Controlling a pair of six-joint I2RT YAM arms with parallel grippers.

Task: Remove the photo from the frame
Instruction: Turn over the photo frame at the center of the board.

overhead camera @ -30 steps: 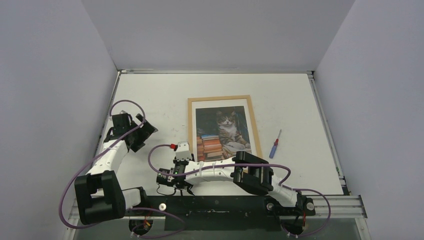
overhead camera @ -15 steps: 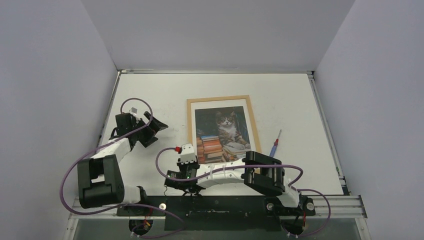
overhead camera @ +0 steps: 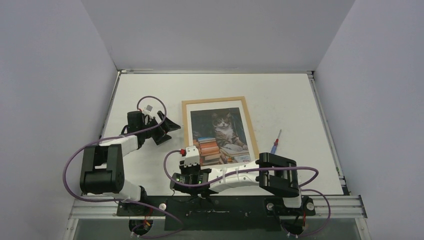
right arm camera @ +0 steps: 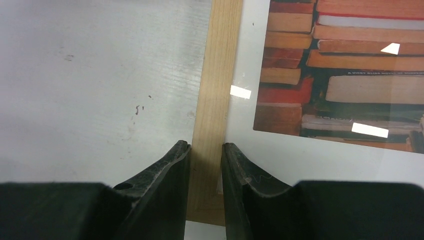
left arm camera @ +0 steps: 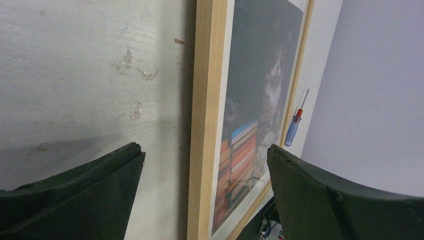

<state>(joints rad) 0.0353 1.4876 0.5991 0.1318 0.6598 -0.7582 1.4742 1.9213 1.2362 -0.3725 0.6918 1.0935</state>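
The frame (overhead camera: pixel 185 129), thin light wood, lies face up on the table with the cat-and-books photo (overhead camera: pixel 220 132) in it. My right gripper (overhead camera: pixel 192 167) is shut on the frame's left moulding (right arm camera: pixel 220 75) close to the near-left corner, one finger on each side of it (right arm camera: pixel 206 146). The photo's book stack shows in the right wrist view (right arm camera: pixel 340 65). My left gripper (overhead camera: pixel 169 132) is open and empty, low beside the frame's left edge. In the left wrist view the moulding (left arm camera: pixel 205 100) lies between its spread fingers (left arm camera: pixel 204 149), untouched.
A small screwdriver (overhead camera: pixel 275 144) with a blue and red handle lies right of the frame; it also shows in the left wrist view (left arm camera: pixel 295 122). Grey walls enclose the white table (overhead camera: pixel 150 90) on three sides.
The left arm swung right, up to the frame's left edge. The right arm has pulled the frame a little left and turned it slightly, far end leading.
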